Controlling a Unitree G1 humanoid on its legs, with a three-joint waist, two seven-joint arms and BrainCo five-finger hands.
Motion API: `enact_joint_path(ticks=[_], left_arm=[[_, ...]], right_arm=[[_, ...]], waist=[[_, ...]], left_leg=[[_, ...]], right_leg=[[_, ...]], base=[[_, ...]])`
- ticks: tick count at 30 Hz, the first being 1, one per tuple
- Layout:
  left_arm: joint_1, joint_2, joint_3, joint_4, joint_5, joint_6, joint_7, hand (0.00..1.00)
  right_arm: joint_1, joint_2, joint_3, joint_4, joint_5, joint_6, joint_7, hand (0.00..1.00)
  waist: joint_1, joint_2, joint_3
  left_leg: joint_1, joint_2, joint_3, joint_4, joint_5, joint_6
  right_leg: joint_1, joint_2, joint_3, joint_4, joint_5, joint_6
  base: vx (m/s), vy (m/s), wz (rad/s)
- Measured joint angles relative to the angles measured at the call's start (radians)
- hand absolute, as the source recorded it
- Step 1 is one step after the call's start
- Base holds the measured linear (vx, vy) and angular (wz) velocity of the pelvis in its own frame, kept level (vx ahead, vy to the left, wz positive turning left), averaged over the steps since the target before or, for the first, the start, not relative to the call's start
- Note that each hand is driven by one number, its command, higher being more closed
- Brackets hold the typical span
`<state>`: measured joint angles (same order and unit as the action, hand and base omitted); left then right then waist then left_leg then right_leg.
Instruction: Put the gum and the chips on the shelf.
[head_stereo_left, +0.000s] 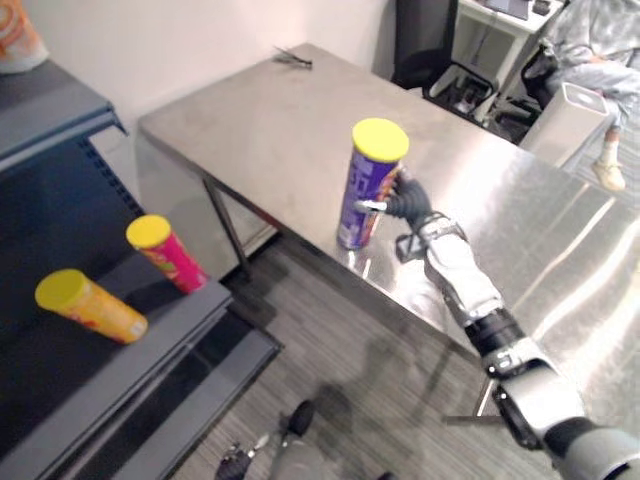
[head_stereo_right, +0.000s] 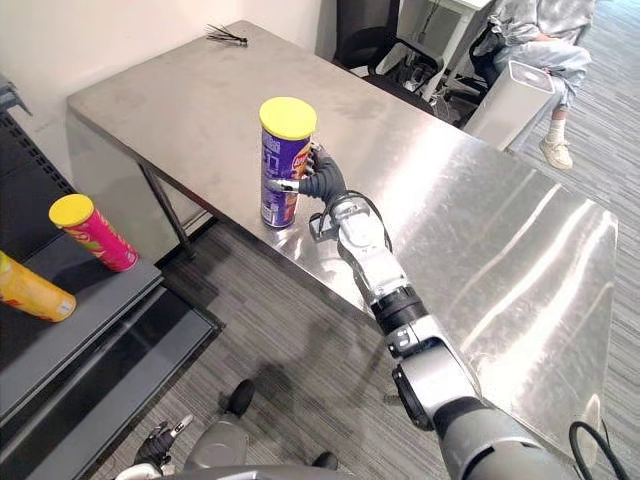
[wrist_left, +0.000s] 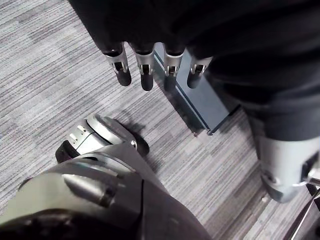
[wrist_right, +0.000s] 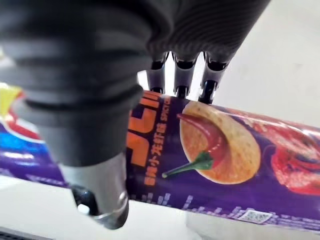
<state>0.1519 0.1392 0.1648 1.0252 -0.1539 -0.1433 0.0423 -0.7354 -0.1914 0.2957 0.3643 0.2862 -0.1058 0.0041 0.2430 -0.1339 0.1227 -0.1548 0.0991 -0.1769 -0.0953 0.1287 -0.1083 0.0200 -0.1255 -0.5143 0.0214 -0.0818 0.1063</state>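
The purple chips can (head_stereo_left: 368, 185), capped in yellow, is seen upright at centre frame, close to the near edge of the steel tabletop (head_stereo_left: 270, 120). It is clasped about its middle by the right hand (head_stereo_right: 322, 182), fingers on one side and thumb on the other. Being tall and smooth, it could slip or tip in a loose hold and be dropped over that edge. At lower left the shelf (head_stereo_left: 175, 325) carries a red can (head_stereo_left: 168, 255) and a yellow can (head_stereo_left: 95, 307) standing upright; these might be knocked over during placement. The left hand (wrist_left: 146, 70) hangs relaxed above the floor.
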Motion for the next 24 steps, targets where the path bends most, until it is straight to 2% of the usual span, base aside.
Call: enact_joint_path(ticks=[2,4,6,9,11,18,20,24], left_arm=[[0.003,0.001,0.001,0.000,0.001,0.000,0.001,0.00],[0.014,-0.003,0.024,0.001,0.002,0.001,0.002,0.00],[0.017,-0.006,0.036,0.001,0.003,0.001,0.002,0.00],[0.020,-0.004,0.038,0.001,0.005,0.001,-0.001,0.00],[0.029,-0.002,0.039,0.001,0.010,0.001,-0.004,0.00],[0.044,-0.001,0.039,0.006,0.020,0.001,-0.010,0.00],[0.054,-0.003,0.039,0.009,0.021,0.001,-0.013,0.00],[0.062,-0.010,0.039,0.010,0.024,0.000,-0.018,0.00]], right_arm=[[0.037,-0.004,0.000,-0.104,0.027,-0.005,0.006,1.00],[0.090,-0.024,-0.003,-0.275,0.075,-0.022,0.019,1.00],[0.132,-0.056,-0.019,-0.377,0.102,-0.045,0.034,1.00],[0.217,-0.114,-0.073,-0.500,0.132,-0.068,0.057,1.00],[0.292,-0.144,-0.143,-0.559,0.150,-0.077,0.070,1.00],[0.436,-0.179,-0.296,-0.599,0.150,-0.083,0.068,1.00],[0.462,-0.185,-0.321,-0.599,0.148,-0.083,0.069,1.00],[0.505,-0.184,-0.371,-0.604,0.147,-0.083,0.067,1.00]], waist=[[-0.007,0.000,0.000],[-0.028,-0.002,-0.002],[-0.048,-0.005,-0.003],[-0.058,-0.007,-0.007],[-0.083,-0.006,-0.013],[-0.112,0.001,-0.047],[-0.125,0.009,-0.063],[-0.131,0.029,-0.083]], left_leg=[[0.013,0.003,0.021,0.000,-0.006,0.002],[0.041,0.010,0.064,0.000,-0.018,0.001],[0.049,0.014,0.086,0.000,-0.022,0.001],[0.057,0.018,0.110,0.000,-0.027,0.002],[0.060,0.018,0.116,0.000,-0.027,0.001],[0.074,0.018,0.149,0.000,-0.036,0.004],[0.080,0.020,0.167,0.000,-0.040,0.004],[0.093,0.022,0.193,0.000,-0.046,0.004]], right_leg=[[0.001,0.000,0.020,0.002,0.000,0.000],[-0.001,-0.002,0.065,0.009,0.000,0.000],[-0.006,-0.002,0.085,0.013,0.000,0.000],[-0.015,0.000,0.110,0.016,0.000,0.000],[-0.016,0.000,0.118,0.015,0.001,0.000],[-0.017,0.003,0.149,0.004,0.009,-0.001],[-0.015,0.006,0.167,-0.010,0.021,-0.002],[-0.015,0.007,0.195,-0.021,0.031,-0.001]], base=[[0.03,0.005,-0.40],[0.02,0.007,-0.50],[0.01,0.002,-0.35],[0.01,-0.002,-0.25],[0.03,-0.004,-0.14],[0.02,-0.002,-0.14],[0.01,0.000,-0.21],[0.00,0.000,-0.21]])
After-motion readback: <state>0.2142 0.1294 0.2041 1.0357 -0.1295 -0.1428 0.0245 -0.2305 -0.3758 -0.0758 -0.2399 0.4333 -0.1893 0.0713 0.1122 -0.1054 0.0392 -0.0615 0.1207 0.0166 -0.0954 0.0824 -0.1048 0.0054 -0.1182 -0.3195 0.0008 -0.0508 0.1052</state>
